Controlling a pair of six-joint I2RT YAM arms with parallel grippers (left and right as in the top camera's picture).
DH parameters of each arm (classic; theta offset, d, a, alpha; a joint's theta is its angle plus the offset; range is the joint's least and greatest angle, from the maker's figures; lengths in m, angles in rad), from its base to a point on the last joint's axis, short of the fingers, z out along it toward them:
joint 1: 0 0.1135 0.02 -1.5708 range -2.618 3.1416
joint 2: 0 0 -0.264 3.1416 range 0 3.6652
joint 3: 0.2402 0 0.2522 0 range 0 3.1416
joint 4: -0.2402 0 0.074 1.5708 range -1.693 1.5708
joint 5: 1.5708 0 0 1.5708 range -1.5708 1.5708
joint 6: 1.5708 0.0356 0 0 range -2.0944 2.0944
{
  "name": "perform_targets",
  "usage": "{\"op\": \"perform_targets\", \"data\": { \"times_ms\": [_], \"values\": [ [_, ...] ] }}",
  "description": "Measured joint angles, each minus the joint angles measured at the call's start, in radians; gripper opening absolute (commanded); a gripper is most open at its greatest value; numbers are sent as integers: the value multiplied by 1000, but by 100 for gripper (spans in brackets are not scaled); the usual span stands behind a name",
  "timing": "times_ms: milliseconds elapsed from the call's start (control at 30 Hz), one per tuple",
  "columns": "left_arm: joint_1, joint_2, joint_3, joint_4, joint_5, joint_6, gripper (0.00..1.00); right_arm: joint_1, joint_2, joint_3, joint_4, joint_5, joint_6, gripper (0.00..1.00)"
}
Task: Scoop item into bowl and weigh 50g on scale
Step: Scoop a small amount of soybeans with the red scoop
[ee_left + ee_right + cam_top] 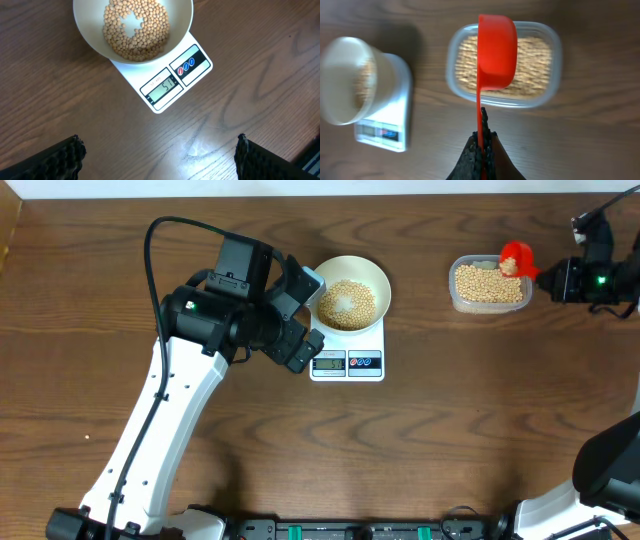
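Observation:
The white bowl (377, 280) sits on the white scale (347, 363) and holds a ring of tan beans (346, 304). In the left wrist view the bowl (90, 40) holds beans (135, 30) and the scale (165, 85) display reads about 51. My left gripper (159, 150) is open and empty, hovering just left of the scale (300, 340). My right gripper (482, 137) is shut on the handle of a red scoop (496, 52), held over the clear tub (488, 284) of beans. The scoop (516, 258) is tipped on its side.
The clear plastic tub (554, 60) of beans stands at the back right, right of the scale (382, 125). The left arm's white link (150, 440) crosses the left half of the wooden table. Black fixtures line the front edge.

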Motion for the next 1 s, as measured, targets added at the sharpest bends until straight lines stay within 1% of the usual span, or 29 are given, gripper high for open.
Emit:
{"op": "perform_targets", "data": {
  "times_ms": [233, 767, 900, 1000],
  "values": [
    [0, 0, 0, 0, 0, 0, 98, 70, 0, 0, 11, 225, -1, 1],
    [0, 0, 0, 0, 0, 0, 98, 341, 0, 0, 42, 714, -12, 1],
    [0, 0, 0, 0, 0, 0, 98, 369, 0, 0, 53, 779, -12, 1],
    [0, 0, 0, 0, 0, 0, 98, 370, 0, 0, 64, 764, -13, 1]
  ]
}}
